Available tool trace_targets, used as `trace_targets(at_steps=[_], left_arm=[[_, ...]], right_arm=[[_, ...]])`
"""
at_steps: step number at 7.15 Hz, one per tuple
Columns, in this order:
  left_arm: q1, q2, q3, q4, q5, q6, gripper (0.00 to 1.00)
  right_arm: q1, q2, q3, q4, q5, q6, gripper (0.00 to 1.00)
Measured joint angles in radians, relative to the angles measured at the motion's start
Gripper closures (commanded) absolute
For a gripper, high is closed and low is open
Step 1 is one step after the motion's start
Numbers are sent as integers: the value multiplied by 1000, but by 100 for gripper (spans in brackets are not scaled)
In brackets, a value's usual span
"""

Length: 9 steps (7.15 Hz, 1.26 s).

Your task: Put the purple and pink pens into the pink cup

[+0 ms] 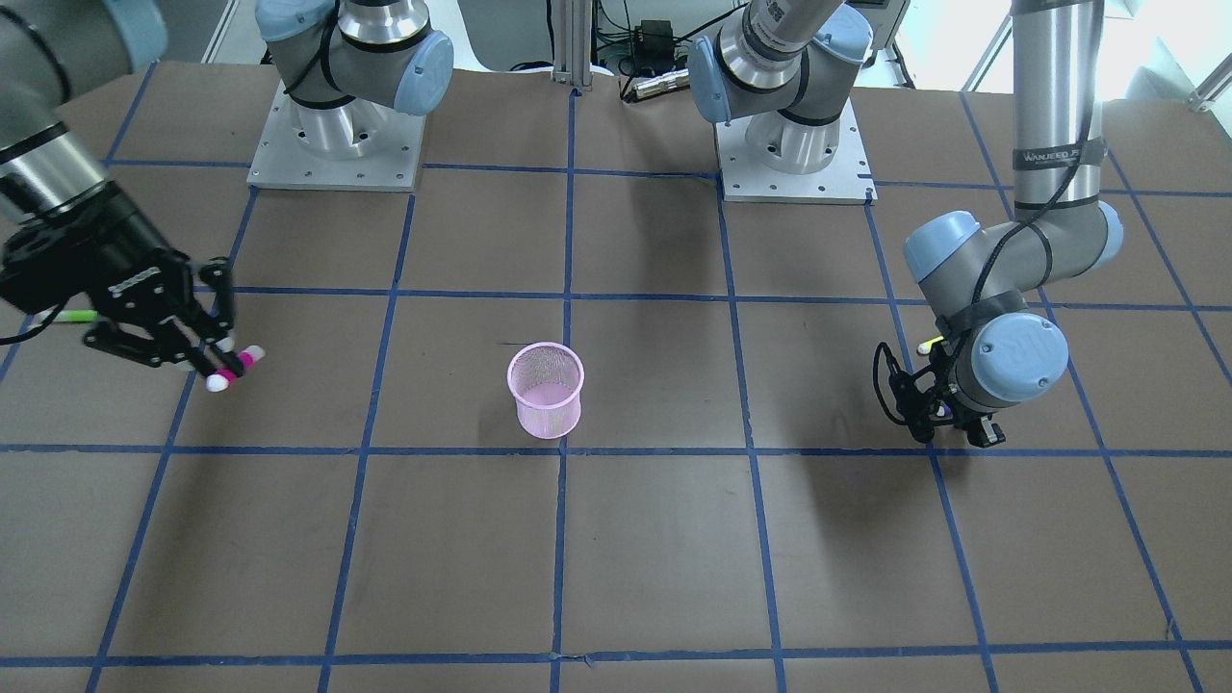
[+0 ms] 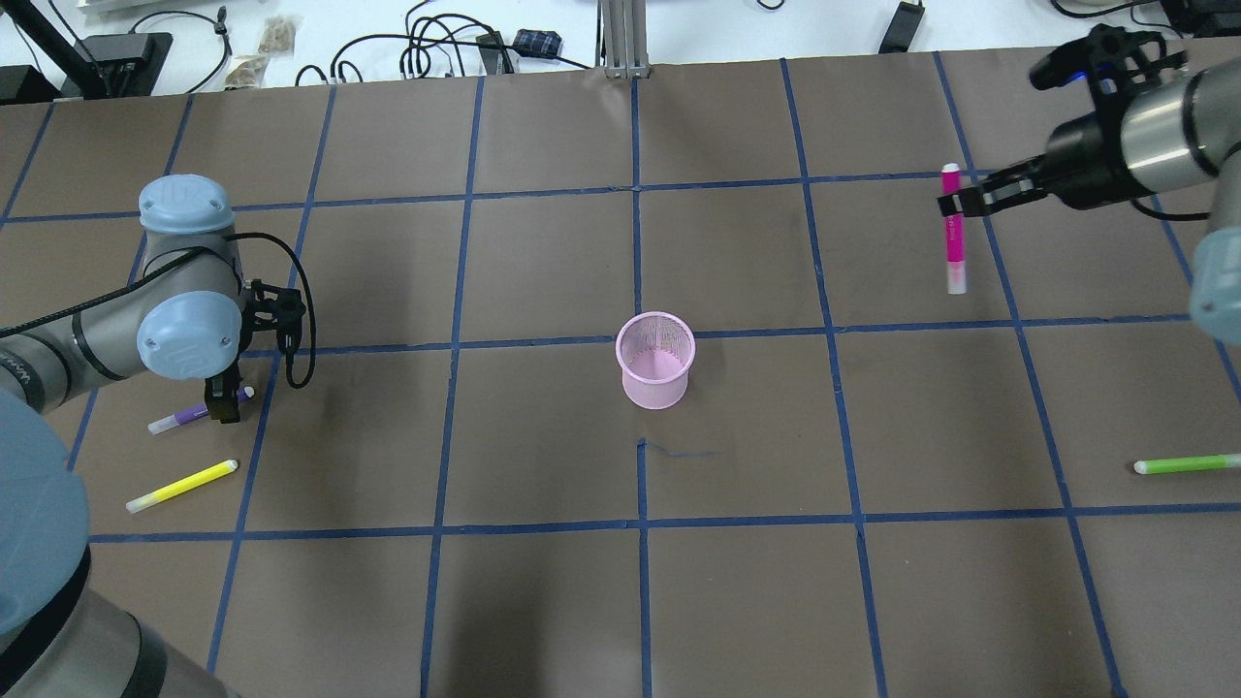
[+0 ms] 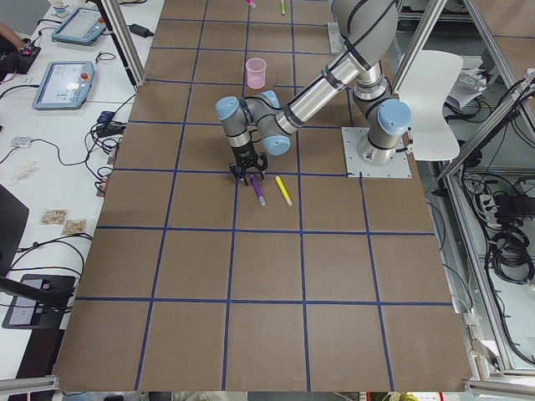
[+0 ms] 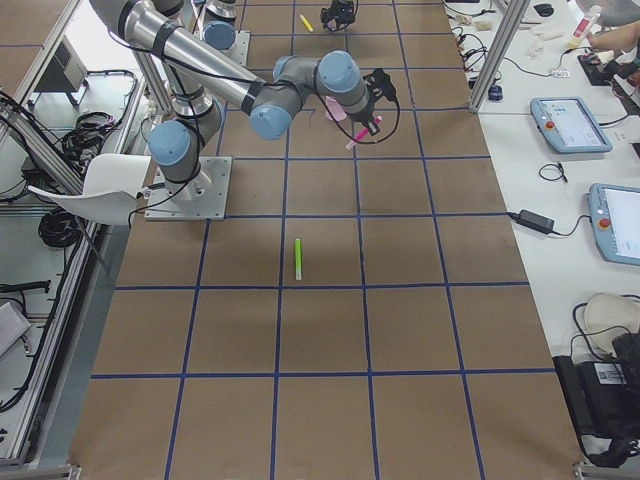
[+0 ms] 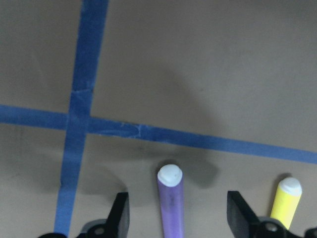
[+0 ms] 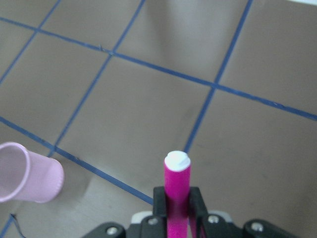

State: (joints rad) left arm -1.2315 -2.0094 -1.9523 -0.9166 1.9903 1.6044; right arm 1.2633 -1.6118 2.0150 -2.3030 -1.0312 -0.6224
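One pink pen [image 2: 953,237] lengthwise between right jaws, white end outward.

- Overhead exterior: mounted behind me, above my shoulders, facing forward and down on the table [image 2: 543,601]; my left side falls on its left
- Front-facing exterior: across the table, facing me, steeply down, sides mirrored; both views centre the pink cup [image 2: 656,361]
- Side exteriors: one at each table end, distant, looking along the table
- Wrist cameras: close range; my left one frames the purple pen [image 5: 171,210], my right one the pink pen [image 6: 177,191] with the pink cup at its left edge
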Motion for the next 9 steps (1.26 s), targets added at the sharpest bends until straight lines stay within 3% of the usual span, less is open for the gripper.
trace_targets(at_steps=[1, 3, 5, 8, 9], left_arm=[[0, -2, -11, 16, 1, 1, 79], [0, -2, -18, 35, 3, 1, 100], [0, -2, -17, 39, 4, 2, 100], [-3, 19, -5, 41, 4, 12, 100], [-4, 29, -1, 43, 1, 14, 100]], right_arm=[[136, -14, 54, -172, -30, 208, 100], [411, 19, 118, -440, -214, 555, 100], [566, 109, 132, -608, -349, 734, 100], [641, 200, 126, -698, -430, 796, 100], [644, 228, 125, -727, -445, 796, 75]])
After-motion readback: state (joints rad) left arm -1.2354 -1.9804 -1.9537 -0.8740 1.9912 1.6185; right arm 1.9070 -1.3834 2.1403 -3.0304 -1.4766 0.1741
